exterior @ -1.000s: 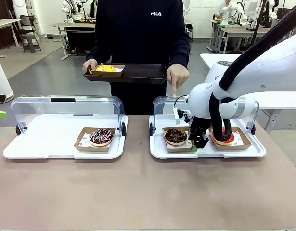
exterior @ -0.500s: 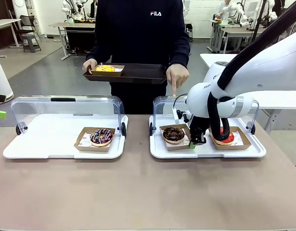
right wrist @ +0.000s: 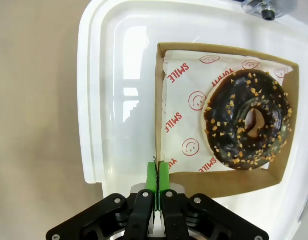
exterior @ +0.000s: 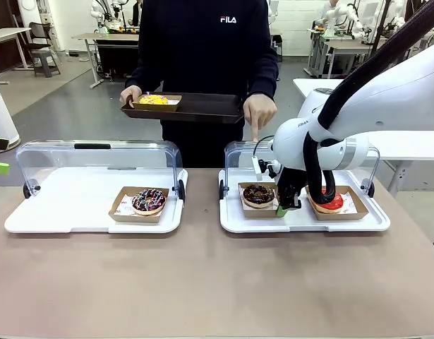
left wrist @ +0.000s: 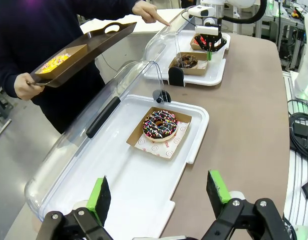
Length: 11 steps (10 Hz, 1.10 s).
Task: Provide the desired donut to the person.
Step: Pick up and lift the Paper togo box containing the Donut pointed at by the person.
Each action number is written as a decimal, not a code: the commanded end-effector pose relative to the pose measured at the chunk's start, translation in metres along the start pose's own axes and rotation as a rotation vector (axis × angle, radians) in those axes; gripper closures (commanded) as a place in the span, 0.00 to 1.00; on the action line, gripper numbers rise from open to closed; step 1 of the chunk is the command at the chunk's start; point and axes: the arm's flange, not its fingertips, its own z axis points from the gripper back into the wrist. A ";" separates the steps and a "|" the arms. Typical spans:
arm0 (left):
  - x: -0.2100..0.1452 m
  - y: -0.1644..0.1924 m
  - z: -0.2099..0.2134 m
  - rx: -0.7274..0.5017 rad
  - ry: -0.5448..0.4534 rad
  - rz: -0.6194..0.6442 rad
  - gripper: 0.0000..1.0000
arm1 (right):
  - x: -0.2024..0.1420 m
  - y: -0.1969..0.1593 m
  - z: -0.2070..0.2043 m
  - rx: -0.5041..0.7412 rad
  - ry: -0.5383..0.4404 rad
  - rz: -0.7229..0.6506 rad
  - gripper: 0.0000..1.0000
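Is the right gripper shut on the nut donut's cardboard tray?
Shut: in the right wrist view the right gripper has its jaws together on the side wall of the cardboard tray holding the nut donut.

— How many donuts are counted?
— Four: a sprinkled chocolate donut (exterior: 149,200), a nut-topped chocolate donut (exterior: 258,194), a red-glazed donut (exterior: 332,203) and a yellow-sprinkled donut (exterior: 154,100).
— And what is counted beneath them?
— One cardboard boat (exterior: 135,218) is seen under each, four in all. Two white lidded trays are counted, the left tray (exterior: 61,205) and the right tray (exterior: 301,222). One black serving tray (exterior: 209,107) and one person (exterior: 202,49) are counted.
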 end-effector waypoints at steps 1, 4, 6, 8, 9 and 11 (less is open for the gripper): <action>-0.002 0.002 -0.001 0.008 -0.027 -0.018 0.00 | -0.002 0.006 0.006 0.014 0.000 0.022 1.00; -0.002 0.002 -0.001 0.008 -0.027 -0.018 0.00 | -0.008 0.041 0.041 -0.055 -0.013 0.048 1.00; -0.002 0.002 -0.001 0.008 -0.027 -0.018 0.00 | -0.003 0.078 0.058 -0.062 -0.010 0.086 1.00; -0.002 0.002 -0.001 0.008 -0.027 -0.018 0.00 | 0.001 0.125 0.070 -0.086 -0.003 0.175 1.00; -0.002 0.002 -0.001 0.008 -0.027 -0.018 0.00 | 0.002 0.151 0.076 -0.094 -0.008 0.201 1.00; -0.002 0.002 -0.001 0.008 -0.027 -0.018 0.00 | 0.005 0.200 0.105 -0.156 -0.008 0.223 1.00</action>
